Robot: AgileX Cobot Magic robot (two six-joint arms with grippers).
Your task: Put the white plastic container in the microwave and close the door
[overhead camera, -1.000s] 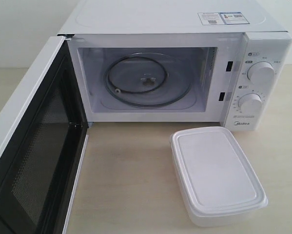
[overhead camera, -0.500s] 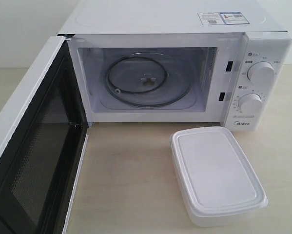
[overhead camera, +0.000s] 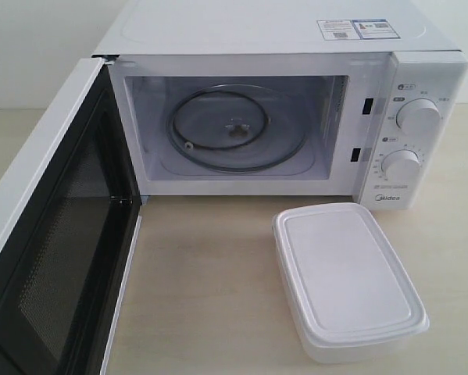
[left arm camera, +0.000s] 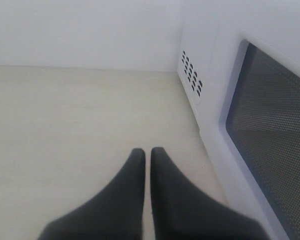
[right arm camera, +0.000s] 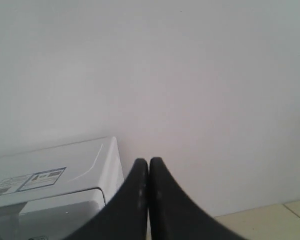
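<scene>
**Container on the table, door wide open, both arms parked out of shot**

Nothing grabbed yet. The container (overhead camera: 347,277) sits lid-on on the table (overhead camera: 210,273), just in front of the microwave (overhead camera: 280,31), toward its right side. The door (overhead camera: 54,258) is swung wide open to the left, so the path to the glass plate (overhead camera: 234,129) is free. I reckon that's why it's staged like this.

Left gripper (left arm camera: 145,152) is pinched together and empty, over bare table by the door's outer face, handy for pushing it closed. Right gripper (right arm camera: 148,161) is pinched together too, also empty, up near the microwave's top corner.

Annoying bits: neither arm shows in the overview, and neither wrist cam sees the container. The door's lower edge is cut off, and I can't spot its handle. The lid hides whatever's inside.
</scene>
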